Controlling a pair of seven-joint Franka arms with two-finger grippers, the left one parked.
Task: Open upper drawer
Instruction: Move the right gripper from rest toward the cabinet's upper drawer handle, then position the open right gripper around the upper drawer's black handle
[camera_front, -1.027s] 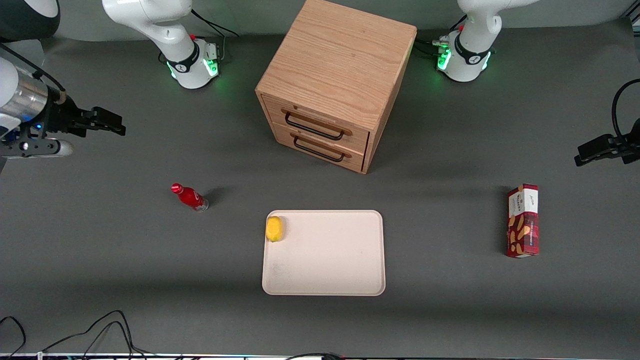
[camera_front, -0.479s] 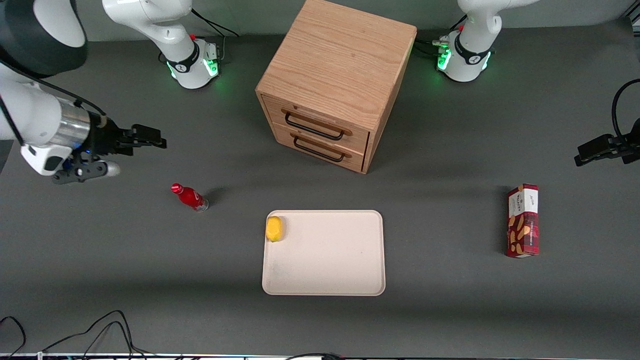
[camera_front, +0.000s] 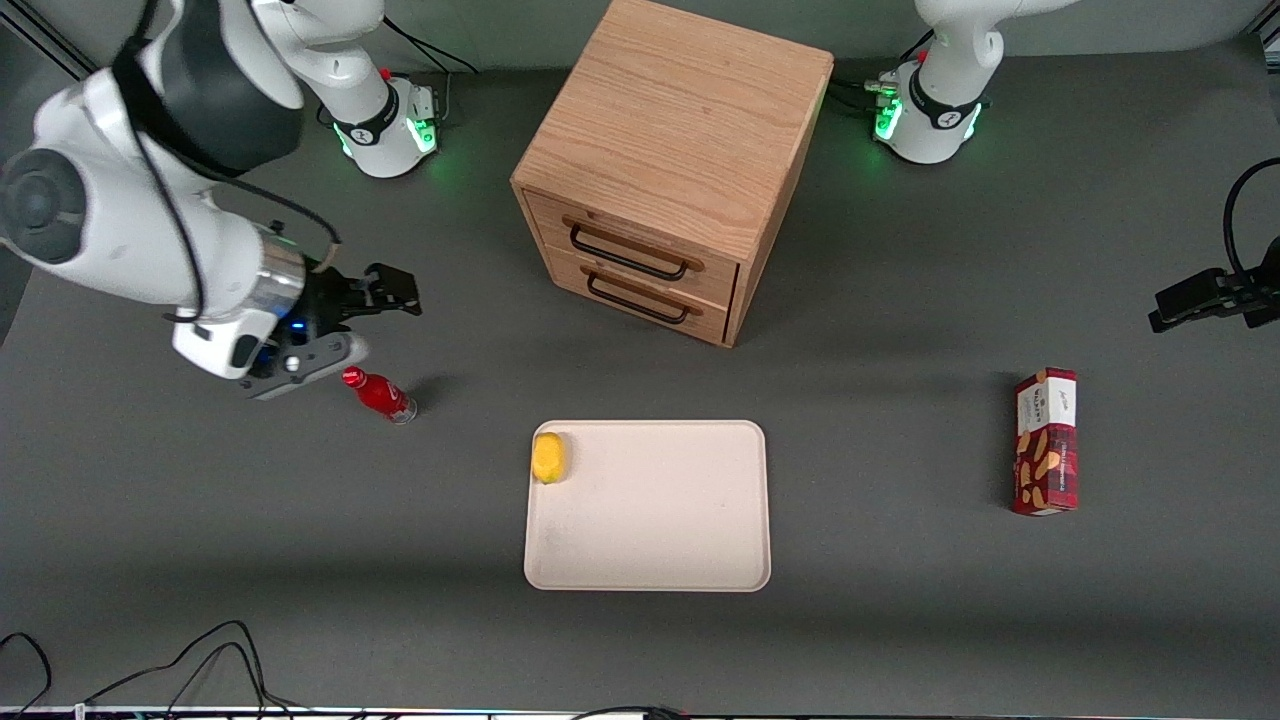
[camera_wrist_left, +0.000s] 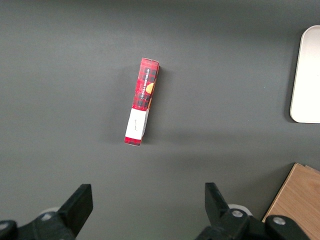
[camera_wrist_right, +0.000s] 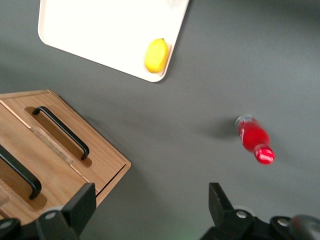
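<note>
The gripper hangs high above the table with its fingers spread and nothing between them. The upper drawer sits shut in the oak cabinet, well apart toward the parked arm's end.

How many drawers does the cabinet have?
2: the upper drawer sits directly above the lower drawer, both shut. The gripper, fingers open, is above the table toward the working arm's end.
</note>
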